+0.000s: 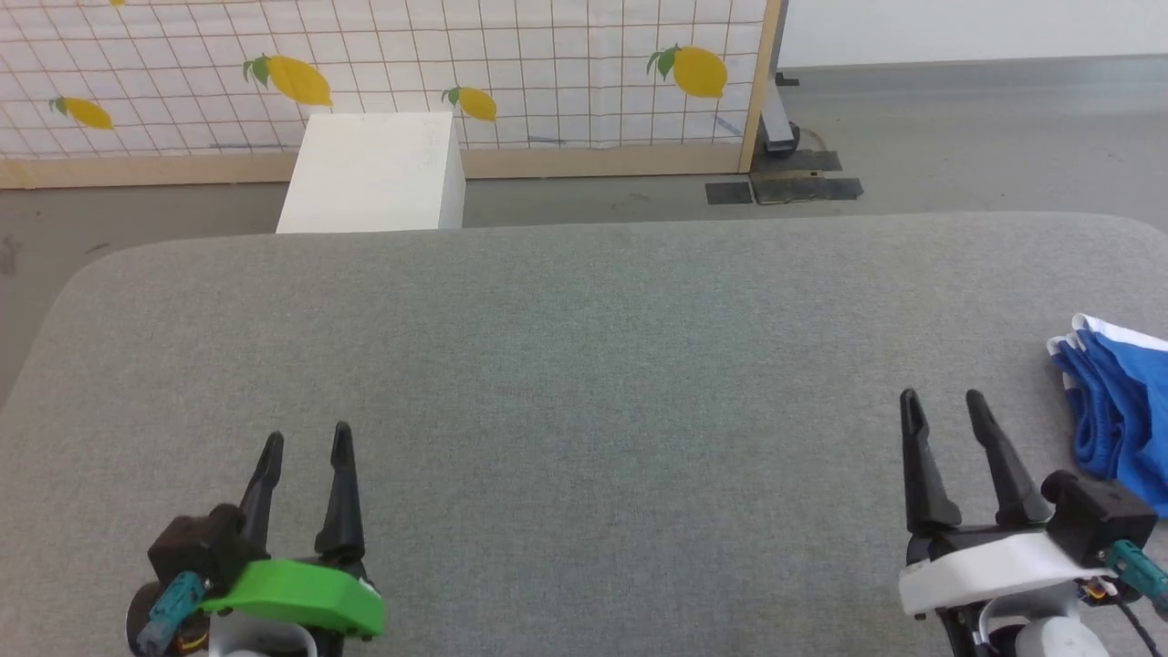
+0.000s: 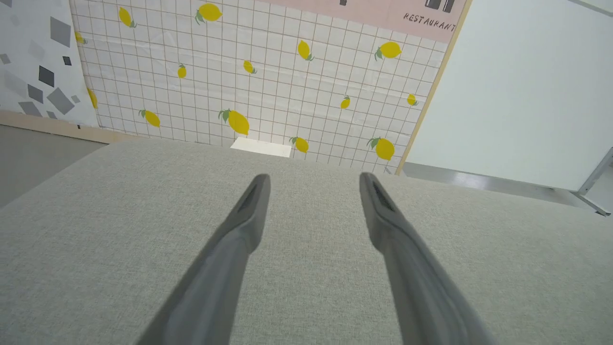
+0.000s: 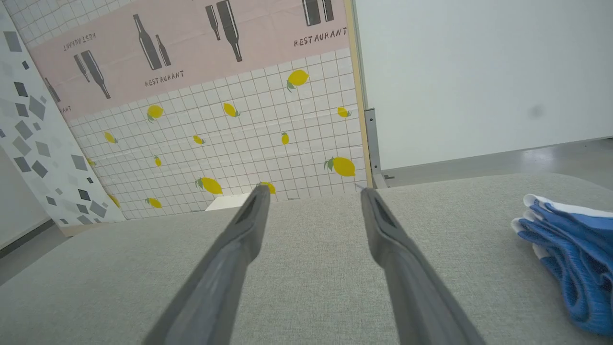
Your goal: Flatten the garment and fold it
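The garment (image 1: 1118,411) is a folded stack of royal-blue mesh with white trim, lying at the right edge of the grey table (image 1: 584,365); part of it runs out of the head view. In the right wrist view the garment (image 3: 570,258) lies to the right of the fingers. My right gripper (image 1: 943,400) hovers just left of the stack, open and holding nothing, its fingers (image 3: 249,225) spread wide. Over the table's near left, my left gripper (image 1: 307,436) is open and empty too, fingers (image 2: 251,211) apart above bare cloth.
A white box (image 1: 374,173) stands on the floor behind the table's far edge. Behind it runs a lemon-print tiled partition (image 1: 547,64) with a wooden frame. Dark floor plates (image 1: 785,189) lie by the partition's right post.
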### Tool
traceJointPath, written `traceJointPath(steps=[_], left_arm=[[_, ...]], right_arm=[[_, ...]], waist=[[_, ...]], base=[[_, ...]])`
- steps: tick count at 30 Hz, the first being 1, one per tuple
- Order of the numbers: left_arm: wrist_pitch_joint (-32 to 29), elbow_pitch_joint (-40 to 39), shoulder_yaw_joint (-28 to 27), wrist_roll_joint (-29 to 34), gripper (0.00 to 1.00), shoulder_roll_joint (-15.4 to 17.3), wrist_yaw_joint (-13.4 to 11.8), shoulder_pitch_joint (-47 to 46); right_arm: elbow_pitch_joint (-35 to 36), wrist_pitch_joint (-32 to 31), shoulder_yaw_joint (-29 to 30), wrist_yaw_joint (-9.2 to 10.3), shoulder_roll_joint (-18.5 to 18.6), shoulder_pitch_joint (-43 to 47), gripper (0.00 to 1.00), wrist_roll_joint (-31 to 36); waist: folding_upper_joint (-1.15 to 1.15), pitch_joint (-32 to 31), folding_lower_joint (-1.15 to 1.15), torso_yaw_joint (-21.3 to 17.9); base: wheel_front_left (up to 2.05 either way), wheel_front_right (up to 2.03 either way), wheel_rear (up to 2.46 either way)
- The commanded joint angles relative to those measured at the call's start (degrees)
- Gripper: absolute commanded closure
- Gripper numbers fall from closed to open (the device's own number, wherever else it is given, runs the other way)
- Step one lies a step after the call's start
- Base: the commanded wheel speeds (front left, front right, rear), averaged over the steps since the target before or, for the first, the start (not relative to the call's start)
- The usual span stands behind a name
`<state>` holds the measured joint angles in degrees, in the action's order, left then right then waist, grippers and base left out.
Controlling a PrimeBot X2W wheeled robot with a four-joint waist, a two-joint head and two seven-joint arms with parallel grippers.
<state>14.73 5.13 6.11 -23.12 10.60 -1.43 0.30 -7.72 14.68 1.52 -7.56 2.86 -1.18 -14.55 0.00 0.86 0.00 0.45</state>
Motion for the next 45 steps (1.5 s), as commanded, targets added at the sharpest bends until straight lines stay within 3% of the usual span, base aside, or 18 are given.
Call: traceJointPath(steps=[1, 13, 14, 45], left_arm=[[0.26, 0.53, -0.55, 0.47, 0.00, -0.36, 0.40, 0.97], [0.27, 3.44, -2.25, 2.47, 0.00, -2.05, 2.63, 0.94], [-0.01, 3.42, -2.11, 1.88, 1.00, -1.79, 2.41, 0.85], [-3.00, 1.72, -2.81, 6.31, 1.00, -2.99, 2.21, 0.61]], right_arm=[[-0.29, 0.31, -0.37, 0.08, 0.02, 0.55, 0.00, -0.27], [-1.36, 0.31, -1.00, 0.08, 0.02, 0.45, 0.00, -1.13], [-1.22, -0.01, -1.00, 0.00, -0.01, 0.07, 1.00, -0.67], [0.58, -3.00, -1.11, 0.02, 0.00, 0.29, 1.00, 2.43]], waist=[[0.00, -0.04, 0.00, -0.06], [0.00, -0.38, 0.00, 0.07], [0.00, -0.38, 0.00, 0.07], [0.00, -0.50, 0.00, -0.04]], base=[[0.00, 0.00, 0.00], [0.00, 0.00, 0.00], [0.00, 0.00, 0.00], [0.00, 0.00, 0.00]])
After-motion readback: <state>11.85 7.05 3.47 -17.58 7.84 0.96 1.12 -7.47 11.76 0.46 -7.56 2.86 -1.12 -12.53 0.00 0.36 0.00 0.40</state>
